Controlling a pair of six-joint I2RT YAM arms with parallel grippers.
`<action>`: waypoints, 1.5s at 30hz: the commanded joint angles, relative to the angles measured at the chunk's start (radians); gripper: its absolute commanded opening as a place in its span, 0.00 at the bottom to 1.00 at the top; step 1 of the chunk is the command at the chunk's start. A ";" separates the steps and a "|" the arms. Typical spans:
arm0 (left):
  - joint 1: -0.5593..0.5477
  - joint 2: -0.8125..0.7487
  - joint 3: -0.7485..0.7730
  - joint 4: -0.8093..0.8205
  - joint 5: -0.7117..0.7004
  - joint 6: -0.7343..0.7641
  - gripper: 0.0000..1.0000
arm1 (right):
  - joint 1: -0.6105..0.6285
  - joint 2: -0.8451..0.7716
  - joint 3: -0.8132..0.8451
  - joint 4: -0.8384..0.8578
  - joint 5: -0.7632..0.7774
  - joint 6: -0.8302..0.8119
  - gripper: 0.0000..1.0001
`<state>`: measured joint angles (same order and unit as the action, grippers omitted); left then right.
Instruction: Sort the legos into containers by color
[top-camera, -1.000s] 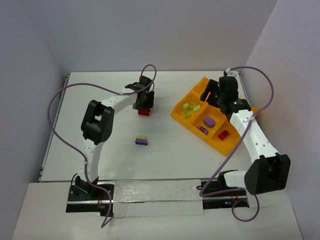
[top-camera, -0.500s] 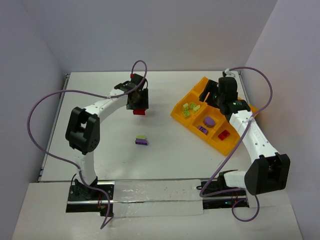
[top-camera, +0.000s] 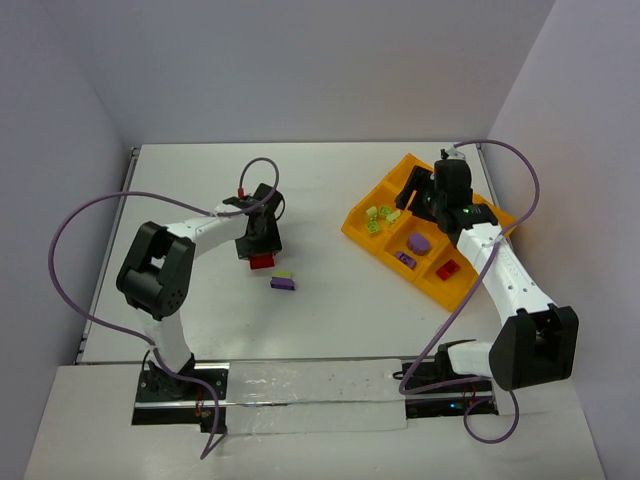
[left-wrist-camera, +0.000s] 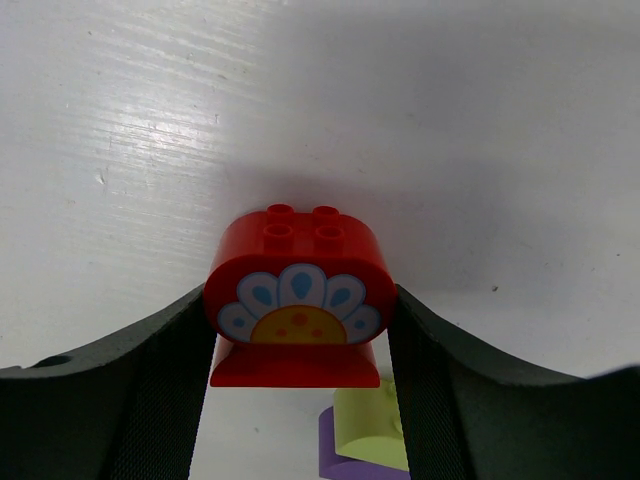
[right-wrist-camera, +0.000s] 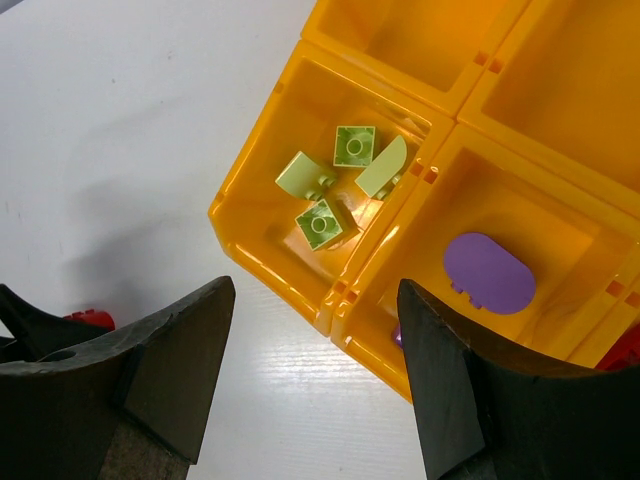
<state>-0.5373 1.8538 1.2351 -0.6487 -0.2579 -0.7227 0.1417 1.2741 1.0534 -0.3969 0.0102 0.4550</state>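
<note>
Clamping the red arched plastic flower-print brick (left-wrist-camera: 298, 290) by its curved flanks, the left gripper (left-wrist-camera: 300, 305) may let it twist from the jaws onto the purple and yellow-green brick clump (left-wrist-camera: 362, 440) just beside them. The right gripper (right-wrist-camera: 315, 300) gapes empty over the orange-yellow plastic tray (right-wrist-camera: 255, 215).

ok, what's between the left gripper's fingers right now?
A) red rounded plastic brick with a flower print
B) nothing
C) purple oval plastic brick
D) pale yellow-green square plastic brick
A: in the left wrist view the left gripper has both fingers pressed against the sides of the red rounded plastic brick with a flower print, while the purple and yellow-green brick clump lies outside the grip.
</note>
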 joint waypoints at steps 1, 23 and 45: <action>0.005 -0.001 -0.029 0.038 -0.051 -0.072 0.51 | 0.009 -0.038 -0.001 0.040 -0.006 -0.006 0.74; 0.005 0.079 0.098 -0.006 -0.106 -0.026 0.79 | 0.014 -0.084 -0.017 0.024 -0.006 -0.005 0.74; 0.064 -0.055 0.230 -0.115 -0.107 -0.003 0.19 | 0.037 -0.078 -0.032 0.043 -0.035 0.011 0.74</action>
<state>-0.5007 1.9024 1.3657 -0.7148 -0.3523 -0.7438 0.1604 1.2186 1.0297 -0.3954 -0.0160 0.4561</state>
